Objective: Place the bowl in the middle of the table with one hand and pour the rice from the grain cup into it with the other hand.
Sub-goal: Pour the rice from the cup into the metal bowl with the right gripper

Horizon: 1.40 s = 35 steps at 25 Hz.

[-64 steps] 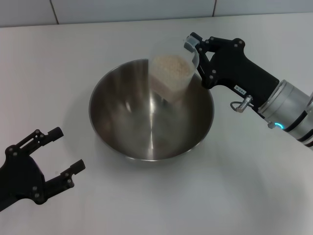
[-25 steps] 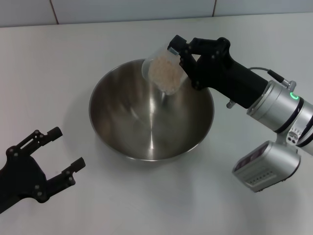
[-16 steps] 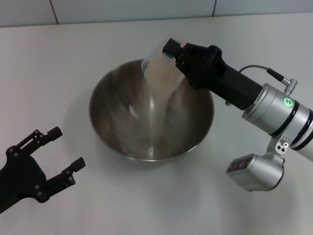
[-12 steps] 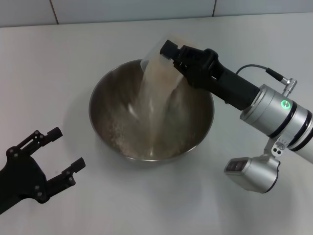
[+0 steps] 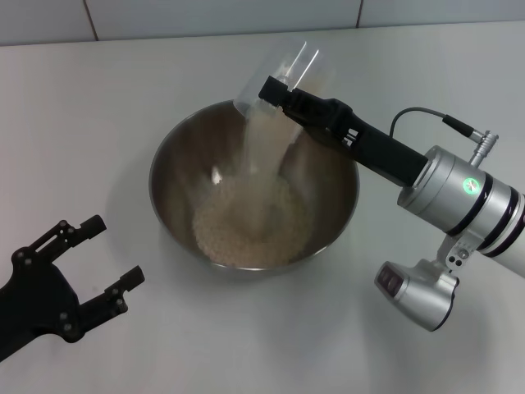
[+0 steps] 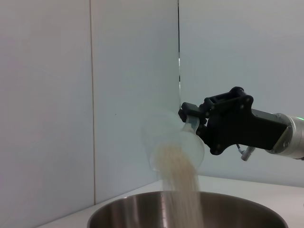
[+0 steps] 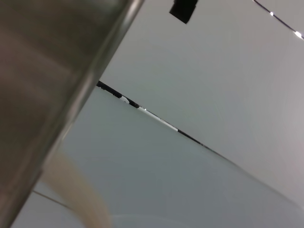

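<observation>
**Ana:** Over the bowl [image 5: 253, 197], at its one o'clock rim, the right hand [image 5: 283, 92] pinches the grain cup [image 5: 277, 78] and has it tipped well past level, mouth angled down toward the centre.

**Ben:** And the rice [image 5: 250, 220] is really going now. Half a second ago it was only a thin veil over the steel; now a pale heap covers the bowl's floor, with a stream falling from the cup's lip into it.

**Ana:** The cup has rolled further too, and its upper part looks clear. I'd judge it nearly empty.

**Ben:** Where's the bowl sitting?

**Ana:** Middle of the white bench [image 5: 98, 107], same spot as before, so that half of the job looks done. Nothing appears to have spilled outside the rim.

**Ben:** The other arm?

**Ana:** Left hand [image 5: 92, 267] waits at seven o'clock of the bowl, well apart, fingers spread and holding nothing. It hasn't budged.

**Ben:** So what's left?

**Ana:** Probably just letting the last grains run out.
</observation>
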### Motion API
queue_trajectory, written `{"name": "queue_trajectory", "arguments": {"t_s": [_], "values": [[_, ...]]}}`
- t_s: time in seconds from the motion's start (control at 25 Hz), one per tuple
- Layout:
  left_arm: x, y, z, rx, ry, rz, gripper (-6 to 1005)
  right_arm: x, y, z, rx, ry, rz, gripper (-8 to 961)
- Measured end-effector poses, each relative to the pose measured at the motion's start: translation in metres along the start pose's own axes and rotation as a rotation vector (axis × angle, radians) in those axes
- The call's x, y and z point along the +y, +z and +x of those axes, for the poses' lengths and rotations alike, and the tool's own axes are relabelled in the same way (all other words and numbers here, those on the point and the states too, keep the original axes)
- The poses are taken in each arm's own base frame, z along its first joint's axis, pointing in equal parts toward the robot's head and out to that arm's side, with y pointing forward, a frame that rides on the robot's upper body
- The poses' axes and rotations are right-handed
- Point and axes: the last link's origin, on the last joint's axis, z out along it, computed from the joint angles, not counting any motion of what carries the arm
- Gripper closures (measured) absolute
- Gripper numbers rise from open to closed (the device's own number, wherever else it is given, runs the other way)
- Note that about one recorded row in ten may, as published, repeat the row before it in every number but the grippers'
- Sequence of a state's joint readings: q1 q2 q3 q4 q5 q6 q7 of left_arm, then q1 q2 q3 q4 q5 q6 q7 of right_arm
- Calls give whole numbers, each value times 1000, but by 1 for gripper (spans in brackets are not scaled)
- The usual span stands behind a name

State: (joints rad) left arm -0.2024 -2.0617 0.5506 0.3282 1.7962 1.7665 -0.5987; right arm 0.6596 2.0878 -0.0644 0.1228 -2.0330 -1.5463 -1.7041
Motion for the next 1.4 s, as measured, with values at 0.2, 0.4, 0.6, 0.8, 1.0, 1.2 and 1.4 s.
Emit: {"name": "queue_trajectory", "arguments": {"t_s": [0.2, 0.4, 0.6, 0.8, 1.0, 1.2, 1.4], "values": [[0, 0, 0, -2, 1, -3, 193, -1, 1, 0, -5, -51, 7, 930], [0, 0, 0, -2, 1, -3, 193, -1, 1, 0, -6, -66, 10, 930], [0, 0, 0, -1, 1, -3, 193, -1, 1, 0, -6, -71, 11, 930], [0, 0, 0, -1, 1, -3, 193, -1, 0, -1, -5, -69, 10, 929], [0, 0, 0, -1, 2, -3, 193, -3, 1, -5, -2, -39, 13, 929], [0, 0, 0, -1, 2, -3, 193, -4, 1, -8, 9, 64, 21, 929], [2, -1, 0, 3, 1, -5, 193, -4, -3, -7, 46, 396, 21, 929]]}}
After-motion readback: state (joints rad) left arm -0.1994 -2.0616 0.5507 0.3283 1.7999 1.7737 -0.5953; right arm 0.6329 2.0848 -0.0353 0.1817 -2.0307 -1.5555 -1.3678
